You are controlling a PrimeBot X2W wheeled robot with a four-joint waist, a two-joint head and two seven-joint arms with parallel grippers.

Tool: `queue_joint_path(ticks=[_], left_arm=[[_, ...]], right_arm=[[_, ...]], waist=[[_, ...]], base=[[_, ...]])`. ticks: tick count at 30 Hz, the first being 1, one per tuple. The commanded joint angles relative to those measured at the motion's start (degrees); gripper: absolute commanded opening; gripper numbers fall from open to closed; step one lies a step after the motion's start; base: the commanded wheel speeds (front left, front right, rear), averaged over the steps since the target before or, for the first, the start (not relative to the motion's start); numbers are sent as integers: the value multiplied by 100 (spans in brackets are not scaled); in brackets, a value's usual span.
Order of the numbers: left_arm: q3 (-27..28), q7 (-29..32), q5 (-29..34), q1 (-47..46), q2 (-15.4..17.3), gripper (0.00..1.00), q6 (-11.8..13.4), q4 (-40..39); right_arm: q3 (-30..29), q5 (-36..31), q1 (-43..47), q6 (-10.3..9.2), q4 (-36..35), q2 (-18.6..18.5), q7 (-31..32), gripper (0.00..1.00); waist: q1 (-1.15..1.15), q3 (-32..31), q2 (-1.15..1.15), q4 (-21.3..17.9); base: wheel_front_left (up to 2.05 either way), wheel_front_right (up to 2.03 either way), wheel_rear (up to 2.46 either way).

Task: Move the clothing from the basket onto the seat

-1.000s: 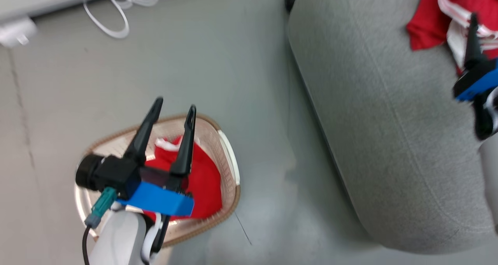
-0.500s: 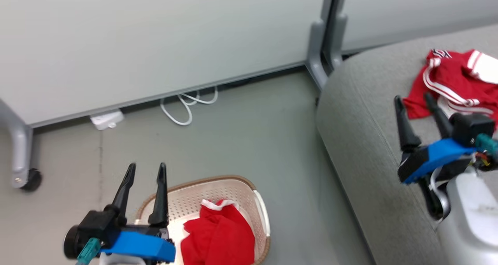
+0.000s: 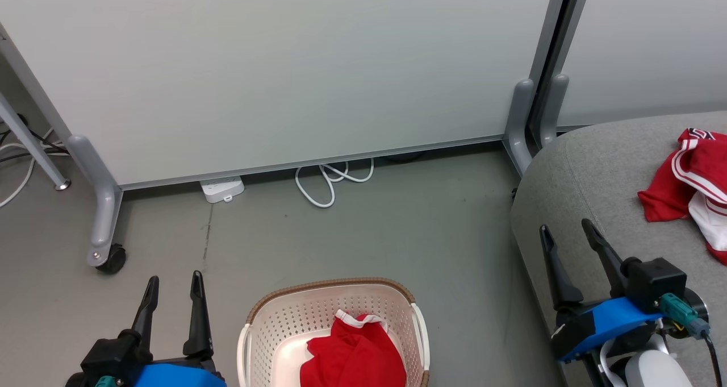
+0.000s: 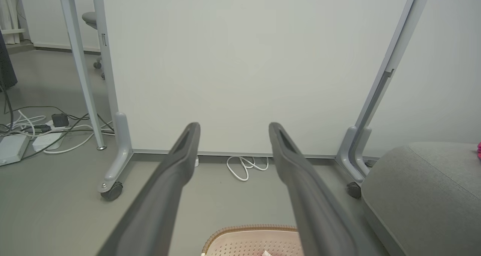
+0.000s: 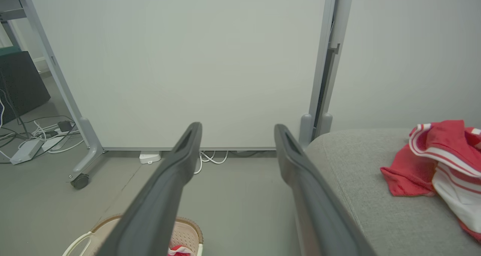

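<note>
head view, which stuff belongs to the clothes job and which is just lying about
Job: red garment in the basket; striped jersey on the seat; left gripper and right gripper, both open and empty.
Lying about: white cable, power strip, partition panel, caster wheel.

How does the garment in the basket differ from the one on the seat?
The basket garment is almost plain red with a white edge; the seat garment has white stripes and a white panel. The first sits in the basket; the second already lies on the seat. Both are red cloth.
</note>
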Motion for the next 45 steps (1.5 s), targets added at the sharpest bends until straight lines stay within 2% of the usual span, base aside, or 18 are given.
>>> queue_joint_path(ticks=[1, 16, 22, 27, 38, 45], left_arm=[[38, -15, 41, 55, -6, 100, 1, 10], [1, -15, 45, 79, -26, 100, -1, 25], [-67, -15, 77, -165, -33, 100, -1, 81], [-365, -15, 101, -732, 65, 100, -1, 467], [-1569, 254, -202, -2838, 781, 100, -1, 2047], [-2156, 437, -525, -3859, 998, 100, -1, 2996]], right_arm=[[-3, -26, 119, 1, -68, 22, 19, 100], [93, -15, 356, 1, -560, 204, 339, 100], [219, 15, 111, 1, -718, 214, 359, 100], [276, -65, -288, 1, -937, 214, 335, 100], [178, -15, -1328, 1, -1358, 224, 50, 100], [217, 51, -1707, 1, -1501, 226, -117, 100]], waist=[[1, -3, 0, 19], [1, 44, 0, -79], [1, 461, 0, -312], [1, 1357, 0, -549], [1, 3942, 0, -1188], [1, 4923, 0, -1471]], base=[[0, 0, 0], [0, 0, 0], [0, 0, 0], [0, 0, 0], [0, 0, 0], [0, 0, 0]])
